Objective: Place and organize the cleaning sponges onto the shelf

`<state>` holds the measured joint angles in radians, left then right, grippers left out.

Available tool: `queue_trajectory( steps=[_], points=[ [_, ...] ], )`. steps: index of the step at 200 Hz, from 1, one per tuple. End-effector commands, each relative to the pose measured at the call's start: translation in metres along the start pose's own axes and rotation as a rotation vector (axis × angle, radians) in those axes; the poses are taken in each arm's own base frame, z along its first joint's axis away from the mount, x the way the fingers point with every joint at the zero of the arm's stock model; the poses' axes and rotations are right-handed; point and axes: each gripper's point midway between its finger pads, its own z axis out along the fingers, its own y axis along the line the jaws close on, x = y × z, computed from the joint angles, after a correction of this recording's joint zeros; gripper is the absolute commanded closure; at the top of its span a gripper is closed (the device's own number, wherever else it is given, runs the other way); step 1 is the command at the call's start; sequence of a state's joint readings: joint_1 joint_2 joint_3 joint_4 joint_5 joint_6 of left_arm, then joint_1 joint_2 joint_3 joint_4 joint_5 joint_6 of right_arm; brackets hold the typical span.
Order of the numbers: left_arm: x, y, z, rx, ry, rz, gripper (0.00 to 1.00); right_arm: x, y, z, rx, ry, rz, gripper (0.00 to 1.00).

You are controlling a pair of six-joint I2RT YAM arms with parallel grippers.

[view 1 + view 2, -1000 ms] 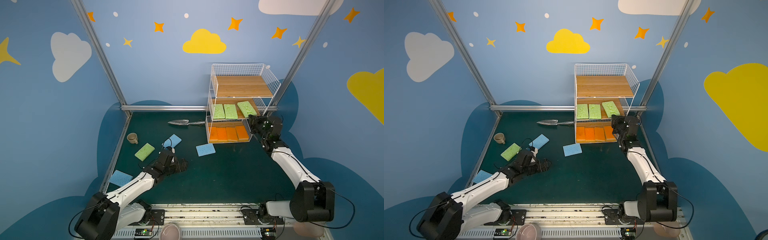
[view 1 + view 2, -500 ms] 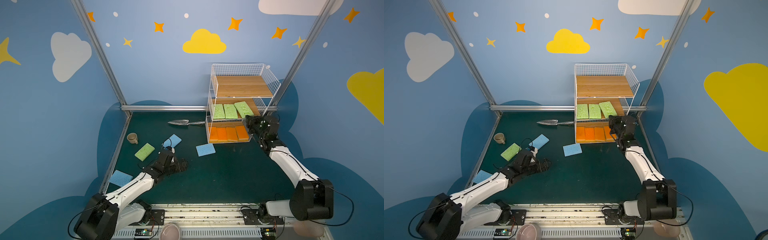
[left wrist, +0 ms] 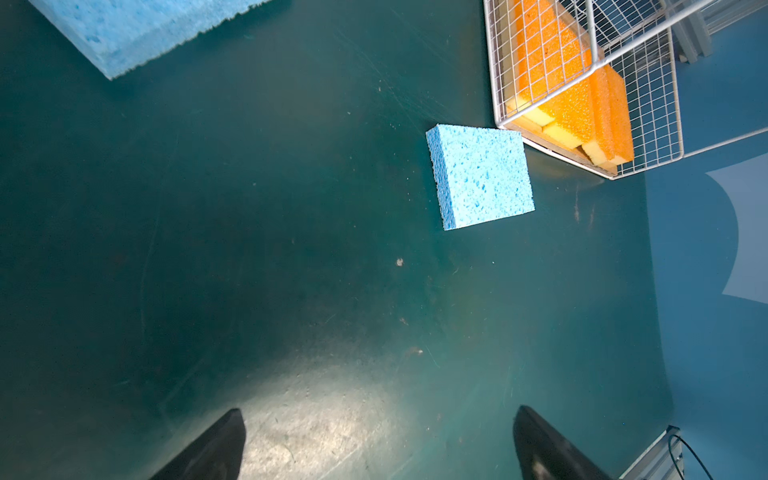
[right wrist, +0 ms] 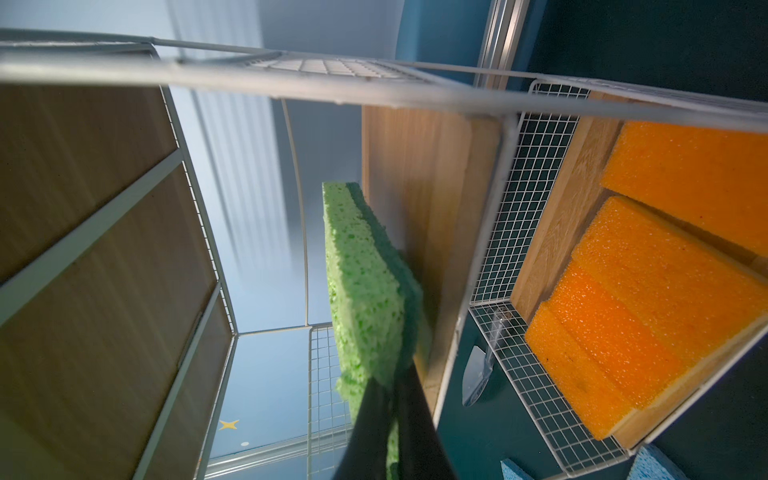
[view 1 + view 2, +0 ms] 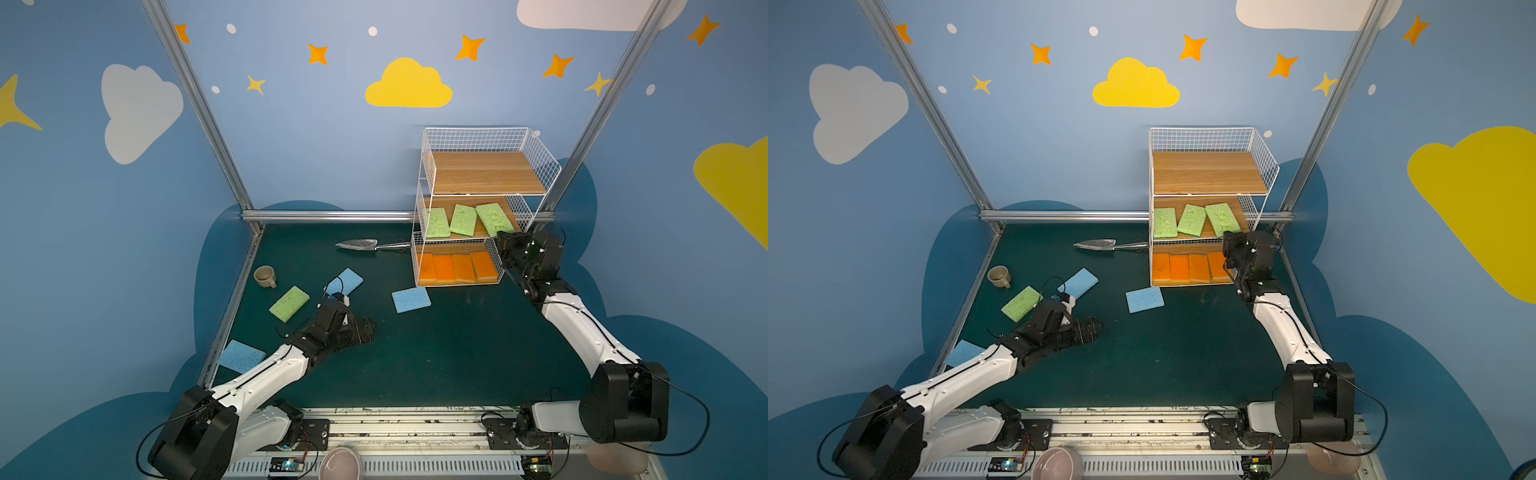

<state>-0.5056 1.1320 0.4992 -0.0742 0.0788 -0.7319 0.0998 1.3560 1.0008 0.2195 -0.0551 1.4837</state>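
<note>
Sponges are spread over two places, the shelf and the table. Your right gripper is squeezed tight on the end of one green sponge. That sponge is at the middle board of the shelf, on the right side, and it sits a bit crooked. You cannot tell if it lies flat on the wood. Two more green sponges lie on the same board, just beside it. Four orange sponges lie side by side in a row on the bottom board.

Your left gripper is spread wide and holds nothing. It hangs low over the dark green table, well apart from the shelf. One blue sponge lies on the table near the front of the shelf. A second blue sponge lies near your left arm, and a loose green sponge lies beside that. A third blue sponge lies at the left edge of the table. A small mug and a metal trowel are on the table too.
</note>
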Motion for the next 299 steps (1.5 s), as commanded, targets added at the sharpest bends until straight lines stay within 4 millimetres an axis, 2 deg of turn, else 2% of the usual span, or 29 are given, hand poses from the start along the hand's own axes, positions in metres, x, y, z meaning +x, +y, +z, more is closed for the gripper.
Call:
queue_trajectory(
  steps=[1, 96, 138, 205, 265, 299],
  points=[
    [0.002, 0.003, 0.001, -0.006, 0.007, 0.003, 0.01, -0.006, 0.021, -0.008, -0.046, -0.026, -0.018, 1.00],
    [0.003, 0.003, 0.001, 0.004, 0.002, -0.001, 0.00, -0.007, 0.066, -0.023, -0.115, -0.027, -0.089, 1.00],
    [0.004, 0.003, 0.000, 0.012, 0.000, -0.004, 0.00, -0.007, 0.054, -0.036, -0.043, -0.082, -0.123, 1.00],
    [0.007, 0.005, -0.003, 0.012, -0.001, -0.003, 0.00, 0.006, 0.035, -0.023, 0.048, -0.078, -0.153, 1.00],
    [0.008, 0.007, -0.004, 0.005, -0.004, 0.000, 0.00, -0.002, 0.026, -0.022, 0.082, -0.133, -0.156, 1.00],
    [0.006, 0.006, -0.003, 0.004, -0.005, 0.003, 0.00, -0.009, 0.028, -0.027, 0.064, -0.172, -0.169, 1.00]
  ],
)
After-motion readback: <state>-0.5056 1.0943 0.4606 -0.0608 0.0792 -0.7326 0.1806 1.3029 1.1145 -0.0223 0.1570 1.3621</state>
